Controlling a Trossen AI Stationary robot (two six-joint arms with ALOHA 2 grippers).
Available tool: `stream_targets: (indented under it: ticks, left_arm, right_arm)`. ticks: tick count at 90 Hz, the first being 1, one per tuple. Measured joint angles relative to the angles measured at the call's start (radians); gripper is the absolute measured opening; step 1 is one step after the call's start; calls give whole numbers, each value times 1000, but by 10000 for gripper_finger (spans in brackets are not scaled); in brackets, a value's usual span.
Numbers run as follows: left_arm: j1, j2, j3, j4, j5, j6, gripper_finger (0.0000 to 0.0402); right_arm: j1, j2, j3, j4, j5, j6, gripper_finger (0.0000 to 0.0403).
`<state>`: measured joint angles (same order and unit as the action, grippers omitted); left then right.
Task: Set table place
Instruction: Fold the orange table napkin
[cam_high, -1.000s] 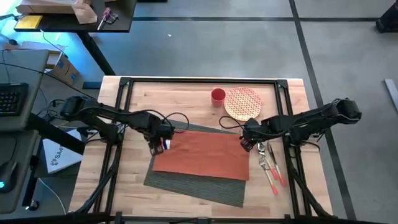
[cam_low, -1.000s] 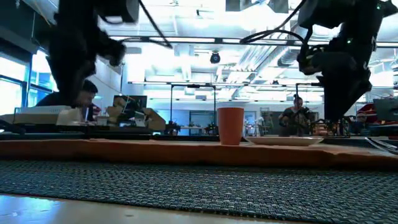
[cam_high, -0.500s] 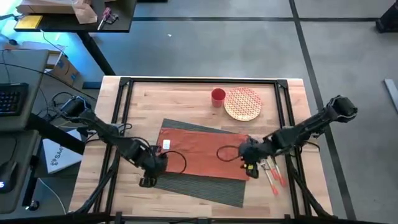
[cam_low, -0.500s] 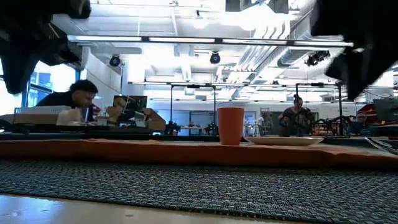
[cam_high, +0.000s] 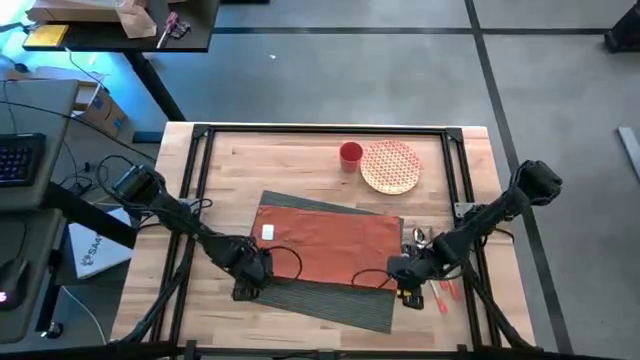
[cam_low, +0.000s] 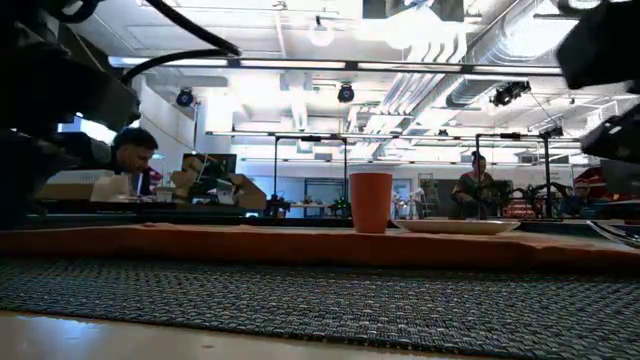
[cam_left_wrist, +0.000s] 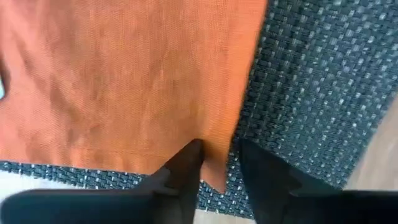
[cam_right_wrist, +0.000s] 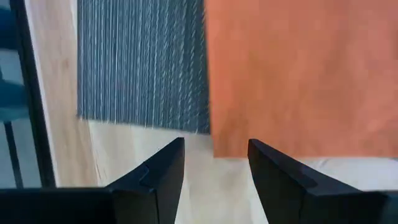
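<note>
Jaws spread on both arms, orange napkin over placemat, wood table, bright workshop behind.

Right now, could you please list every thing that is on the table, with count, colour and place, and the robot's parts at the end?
table: one, light wood, black rail frame.
placemat: one, dark grey, middle front, lying askew.
napkin: one, orange-red, on the placemat.
cup: one, red, at the back.
plate: one, patterned orange and cream, beside the cup.
cutlery: red handles, right of the placemat; count unclear.
left gripper: fingers open around the napkin's near left corner.
right gripper: fingers open at the napkin's near right corner.
</note>
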<state>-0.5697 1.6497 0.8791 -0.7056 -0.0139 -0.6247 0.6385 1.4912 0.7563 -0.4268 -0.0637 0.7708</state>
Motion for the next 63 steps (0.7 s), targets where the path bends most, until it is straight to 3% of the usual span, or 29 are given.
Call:
stream_targets:
  ticks: [20, 32, 47, 63]
  left_arm:
    - [2, 0, 0, 3, 0, -3, 5]
    - [11, 0, 0, 4, 2, -7, 2]
    - [27, -32, 29, -36, 7, -16, 0]
    - [27, -106, 144, -203, -51, -55, 0]
  right_arm:
    - [34, 95, 0, 27, 36, -38, 150]
    - [31, 146, 6, 13, 56, 14, 109]
    - [28, 132, 30, -29, 55, 37, 16]
    - [27, 47, 161, -265, 89, 65, 1]
